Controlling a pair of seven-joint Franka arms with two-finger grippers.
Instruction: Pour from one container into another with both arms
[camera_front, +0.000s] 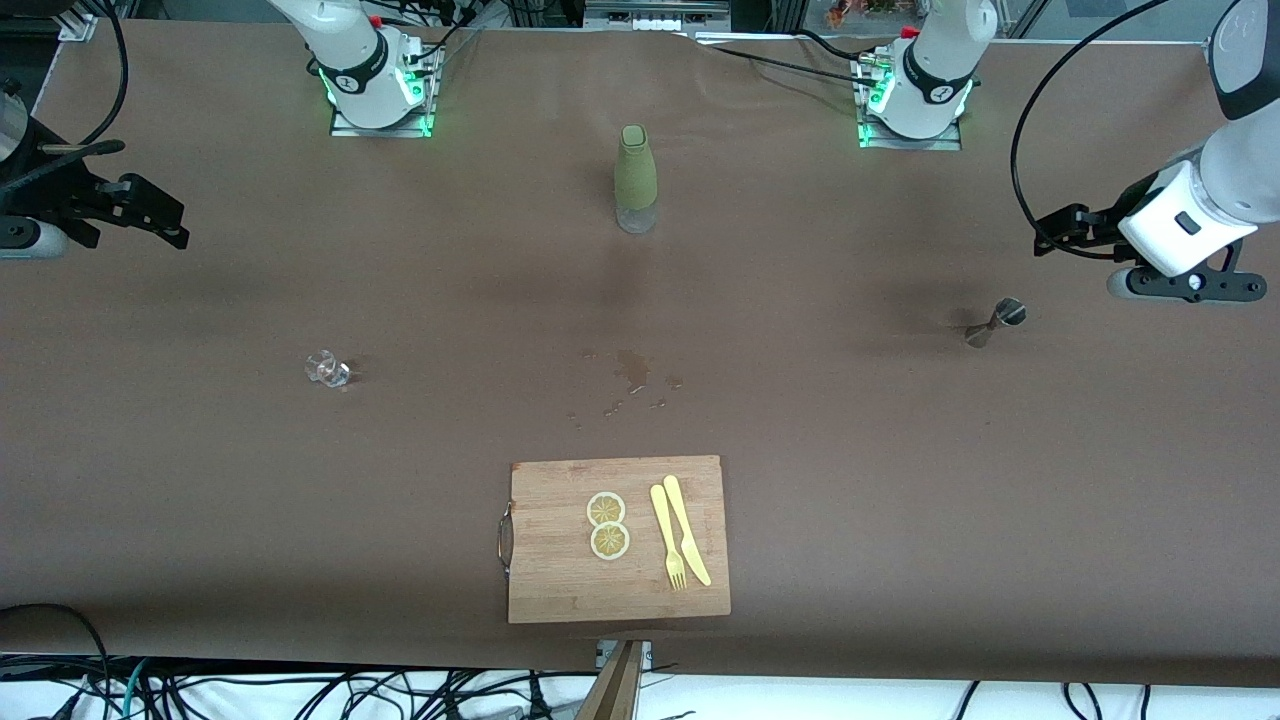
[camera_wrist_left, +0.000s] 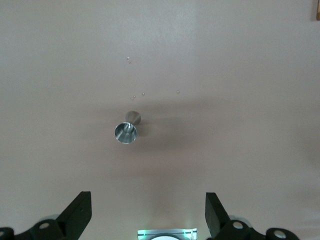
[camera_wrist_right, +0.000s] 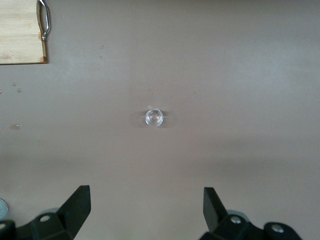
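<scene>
A tiny clear glass cup (camera_front: 327, 370) stands on the brown table toward the right arm's end; in the right wrist view the cup (camera_wrist_right: 154, 117) sits alone on bare table. A small silver jigger (camera_front: 996, 322) stands toward the left arm's end, and the left wrist view looks down into the jigger (camera_wrist_left: 127, 129). My right gripper (camera_front: 165, 215) hovers over the table edge at its own end, open and empty (camera_wrist_right: 146, 190). Above the table's other end hangs my left gripper (camera_front: 1060, 232), also open with nothing between its fingers (camera_wrist_left: 148, 197). Neither gripper touches a container.
A tall olive-green bottle (camera_front: 636, 180) stands mid-table near the arm bases. Wet spots (camera_front: 632, 370) mark the cloth at the centre. Nearer the front camera lies a wooden cutting board (camera_front: 560, 580) with two lemon slices (camera_front: 607, 525), a yellow fork and a knife (camera_front: 680, 540).
</scene>
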